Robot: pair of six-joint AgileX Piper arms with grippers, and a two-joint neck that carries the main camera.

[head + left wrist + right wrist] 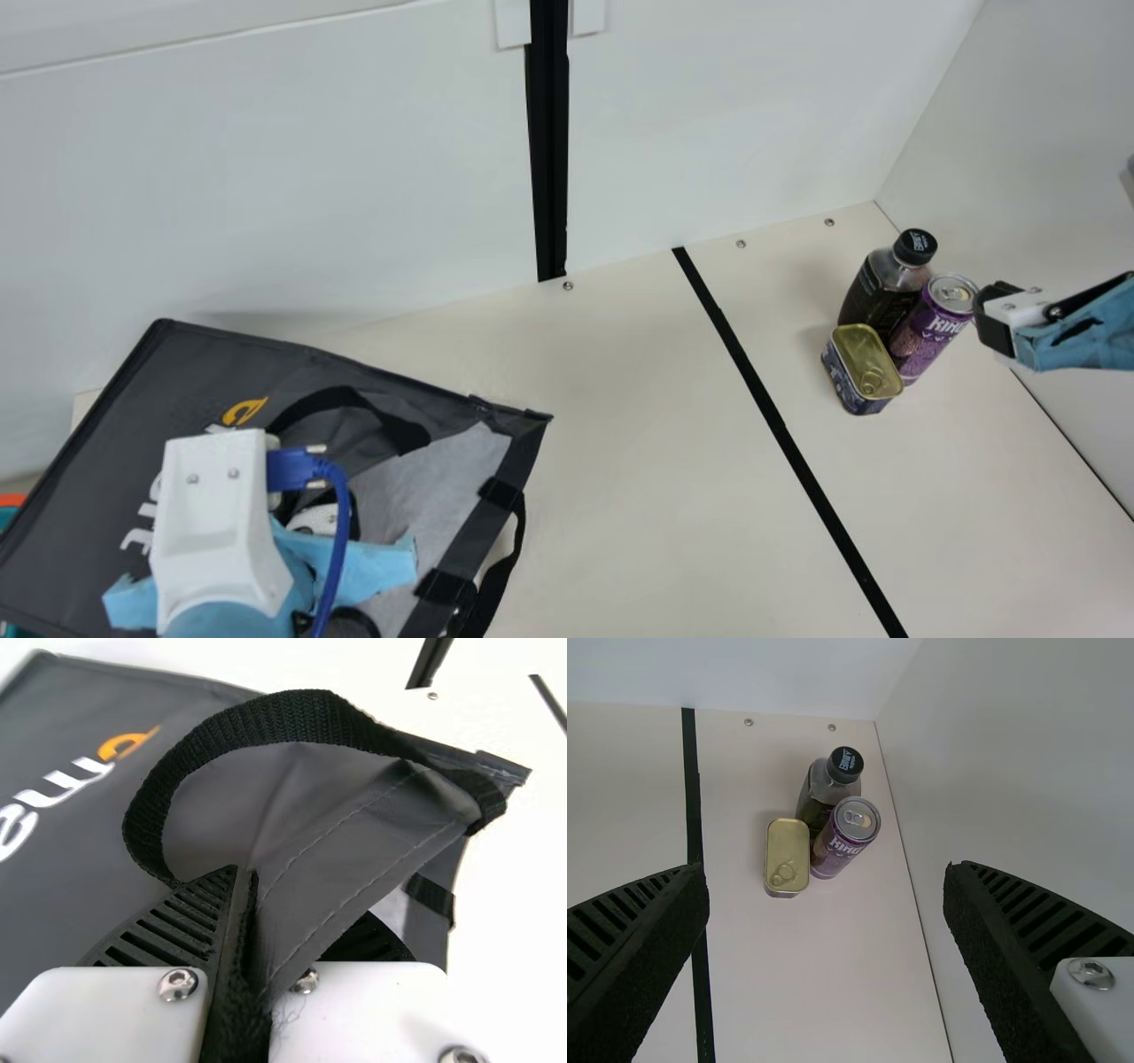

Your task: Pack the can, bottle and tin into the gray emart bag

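"Gray bag (204,372) first: your left gripper (270,895) is closed on a fold of its rim, beside the black handle (257,722). What worries you there?"

"Your grip is on thin cloth. Pull too hard and it may slip out; let it sag and the mouth could fold shut just as you bring something in. That loose handle might also snag whatever you carry past it."

"And your right gripper (825,868)?"

"You have it wide open with nothing in it, near the can (930,335), bottle (873,292) and tin (864,359). All three are outside the bag, at the right end of the desk (638,443), beyond the black line (772,416)."

"They're bunched up, so which would you fear for?"

"The can, I'd say. It stands right beside the bottle and the tin; whether they touch, I can't tell. Come in crooked and one of your fingers could tip it, or knock the bottle toward the wall (1045,177). The tin is low, so if you close too high you may just skim its lid."
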